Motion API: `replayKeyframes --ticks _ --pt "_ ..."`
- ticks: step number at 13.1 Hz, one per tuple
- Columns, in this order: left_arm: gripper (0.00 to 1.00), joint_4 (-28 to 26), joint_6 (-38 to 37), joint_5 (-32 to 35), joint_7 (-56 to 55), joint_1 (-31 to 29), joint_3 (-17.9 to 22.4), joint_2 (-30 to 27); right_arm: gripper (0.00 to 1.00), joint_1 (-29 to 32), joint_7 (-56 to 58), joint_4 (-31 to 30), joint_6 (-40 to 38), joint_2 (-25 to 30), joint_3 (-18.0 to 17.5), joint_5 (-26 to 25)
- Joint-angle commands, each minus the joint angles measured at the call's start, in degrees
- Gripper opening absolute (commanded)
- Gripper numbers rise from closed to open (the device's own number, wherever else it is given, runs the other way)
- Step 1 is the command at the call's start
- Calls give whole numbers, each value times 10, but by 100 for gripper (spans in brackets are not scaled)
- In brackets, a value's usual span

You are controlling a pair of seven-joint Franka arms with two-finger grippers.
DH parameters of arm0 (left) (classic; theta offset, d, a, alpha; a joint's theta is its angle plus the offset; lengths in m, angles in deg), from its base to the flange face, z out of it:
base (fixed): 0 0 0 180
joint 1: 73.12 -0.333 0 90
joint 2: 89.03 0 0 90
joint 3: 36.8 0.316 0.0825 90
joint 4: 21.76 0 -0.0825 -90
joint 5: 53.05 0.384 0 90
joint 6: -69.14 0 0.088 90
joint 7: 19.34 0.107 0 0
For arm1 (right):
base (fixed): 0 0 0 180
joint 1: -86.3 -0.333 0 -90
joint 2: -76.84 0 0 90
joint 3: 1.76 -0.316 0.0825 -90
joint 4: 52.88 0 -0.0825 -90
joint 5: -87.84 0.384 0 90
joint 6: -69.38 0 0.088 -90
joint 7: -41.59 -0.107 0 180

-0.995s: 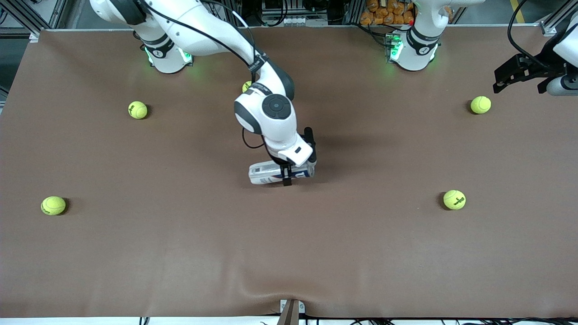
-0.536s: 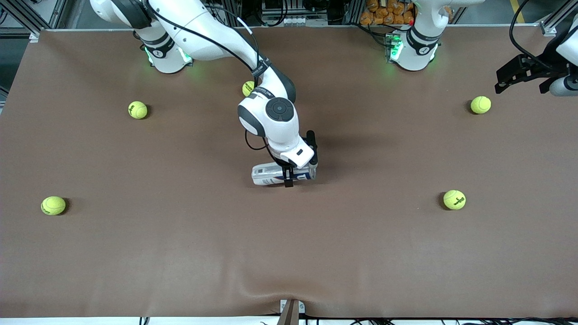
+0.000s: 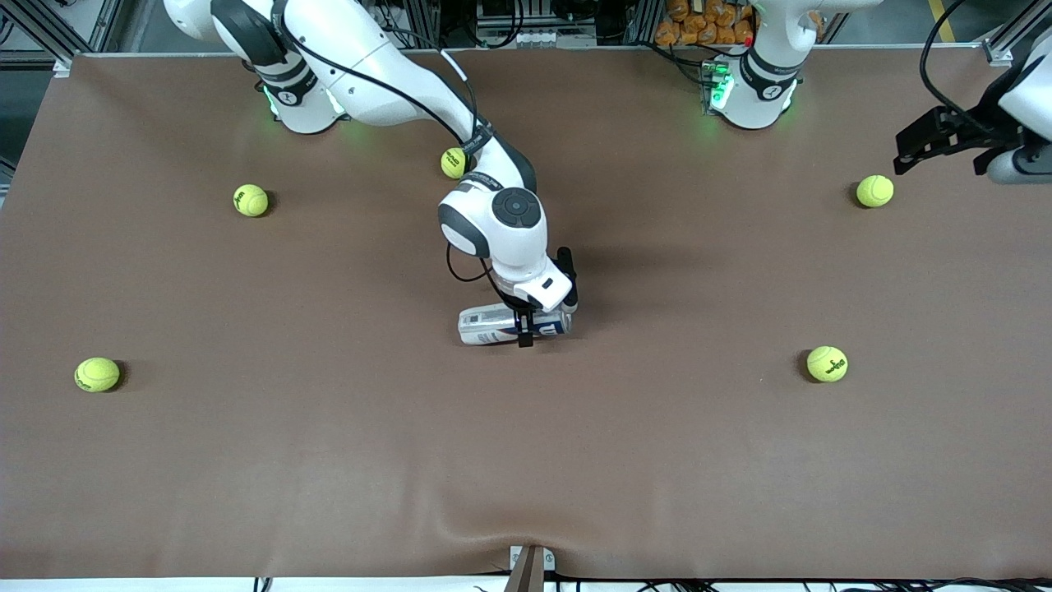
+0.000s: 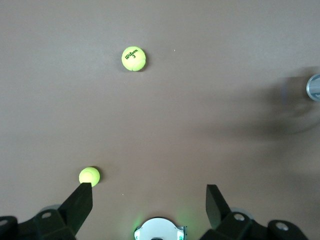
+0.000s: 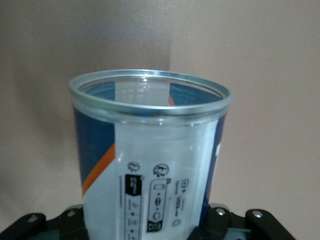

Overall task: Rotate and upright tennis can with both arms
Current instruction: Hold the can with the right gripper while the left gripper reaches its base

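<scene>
Your right claw (image 3: pixel 526 329) grips the tennis can (image 3: pixel 493 324) lying mid-table (image 3: pixel 329 460); your left claw (image 3: pixel 937 141) waits wide open.

The blue-and-white tennis can (image 3: pixel 503 326) lies on its side mid-table, open-ended.

The left hand (image 4: pixel 145 197) hangs high over the brown table (image 4: pixel 210 90), its two black fingers (image 4: pixel 80 202) spread wide with nothing between them. One tennis ball (image 4: pixel 89 176) sits just past a fingertip; another tennis ball (image 4: pixel 133 58), with dark printed lettering, lies well ahead. A green-lit base (image 4: pixel 160 232) shows between the fingers. A silvery rim (image 4: pixel 314 87) peeks in at the picture's edge.
</scene>
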Motion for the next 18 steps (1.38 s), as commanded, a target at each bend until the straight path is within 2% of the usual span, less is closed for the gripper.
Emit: replayKeyframes --ticks 1,4,7,12,13,15,18 --pt "100 3 7 -28 -2 1 -3 25 68 -2 -9 13 23 -20 2 -17" --pt "100 2 36 -65 -1 8 -6 76 71 -2 -9 13 41 -28 2 -17" --pt "100 -2 84 -97 -1 21 -16 142 100 1 -9 13 42 -29 2 -17" --pt "100 -27 184 -163 -2 26 -53 212 100 6 -20 14 41 -20 1 -7" --pt "100 -53 223 -191 -2 28 -57 216 100 7 -47 14 37 -12 1 -5" --pt "100 -140 348 -261 0 27 -72 213 100 10 -72 8 12 11 -1 -2" --pt "100 -181 431 -397 1 41 -81 248 100 11 -73 8 -50 50 -1 70"
